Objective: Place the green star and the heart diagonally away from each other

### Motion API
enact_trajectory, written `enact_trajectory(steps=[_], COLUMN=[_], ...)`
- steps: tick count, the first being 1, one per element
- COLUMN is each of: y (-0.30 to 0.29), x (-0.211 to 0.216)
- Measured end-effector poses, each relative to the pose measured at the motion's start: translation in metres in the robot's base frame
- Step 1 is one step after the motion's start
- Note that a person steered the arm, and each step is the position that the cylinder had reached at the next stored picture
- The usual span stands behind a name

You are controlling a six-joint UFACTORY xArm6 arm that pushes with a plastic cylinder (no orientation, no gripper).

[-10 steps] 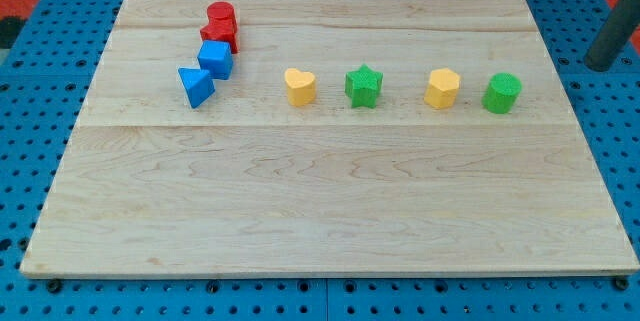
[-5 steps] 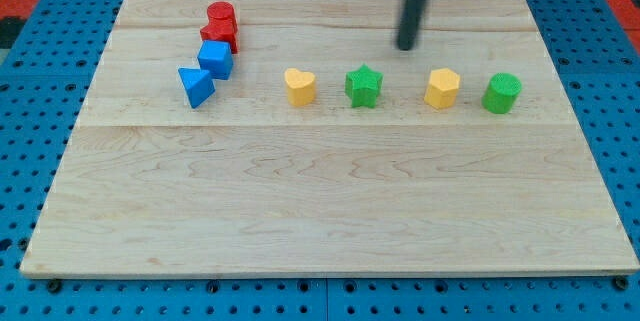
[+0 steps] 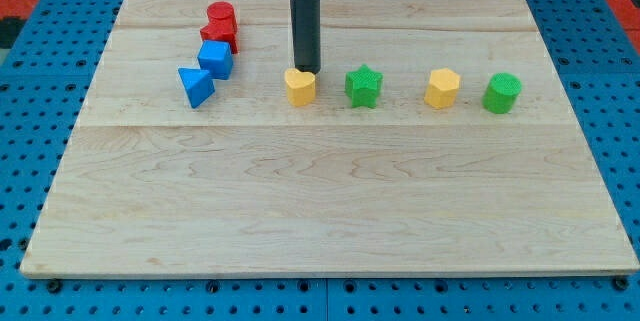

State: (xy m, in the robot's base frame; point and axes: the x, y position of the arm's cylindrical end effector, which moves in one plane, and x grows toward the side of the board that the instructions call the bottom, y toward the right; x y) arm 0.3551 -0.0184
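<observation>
The wooden board (image 3: 330, 211) lay on a blue pegboard surface (image 3: 30, 161). All positions below were taken relative to the yellow heart (image 3: 299, 87), working from the view's left to the view's right.

Well to the left of the heart and about level with it in the view sat a blue triangular block (image 3: 196, 86). A blue cube (image 3: 215, 60) touched it on its upper right side. Further up stood a red block (image 3: 218, 33) of unclear shape, with a red cylinder (image 3: 221, 14) touching it just above. These four formed a cluster left of and above the heart, clear of it.

The heart itself sat on the upper half of the board, left of centre. The dark rod (image 3: 304, 26) came down from the view's top edge, and my tip (image 3: 305, 70) stood at the heart's upper edge, touching it or very nearly so; contact could not be confirmed. The rod carries no jaws and had hold of nothing.

Just to the right of the heart, apart from it, was the green star (image 3: 364, 86), level with the heart. Further right in the same row stood a yellow hexagonal block (image 3: 442, 88), then a green cylinder (image 3: 502, 92), the farthest from the heart.
</observation>
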Motion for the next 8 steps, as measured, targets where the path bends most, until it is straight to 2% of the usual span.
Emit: enact_trajectory(steps=[3,4,5,6,7,8], y=[0.000,0.050,0.048,-0.012,-0.016,0.018], x=[0.000,0.005,0.054,0.070,0.019,-0.047])
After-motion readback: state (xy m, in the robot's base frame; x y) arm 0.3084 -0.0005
